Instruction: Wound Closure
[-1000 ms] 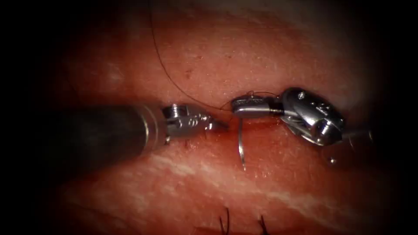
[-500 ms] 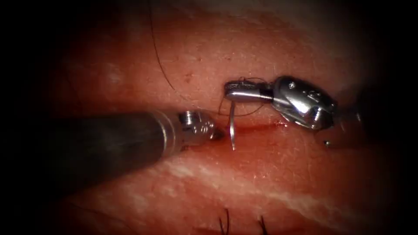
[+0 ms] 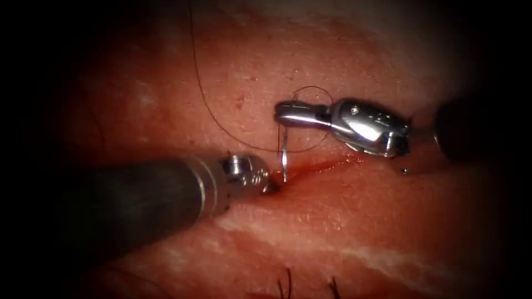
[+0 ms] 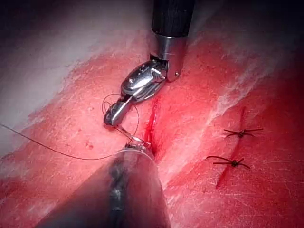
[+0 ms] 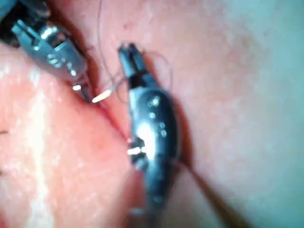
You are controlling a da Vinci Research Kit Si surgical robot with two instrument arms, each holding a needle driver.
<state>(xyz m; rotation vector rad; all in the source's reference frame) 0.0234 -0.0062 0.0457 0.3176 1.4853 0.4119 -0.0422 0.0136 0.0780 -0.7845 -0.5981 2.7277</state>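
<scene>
Since a second ago, the right claw [image 3: 285, 112] has moved left and a little away from the cut [image 3: 321, 165], carrying the needle [image 3: 284, 155] with it, while the left claw [image 3: 266, 182] has shifted only a little. Now the right claw is pinched shut on the needle near its thread end. The needle hangs down with its sharp tip just above the cut and free of the tissue [image 3: 332, 221]. The thread [image 3: 205, 99] makes a small loop by the right claw and runs off across the tissue. The left claw sits at the left end of the cut, touching the tissue, but I cannot tell what it holds. Two finished stitches [image 4: 235, 148] sit well apart from this cut. The step looks like getting the needle ready for a bite. That would call for aiming the tip carefully at the edge of the cut.
</scene>
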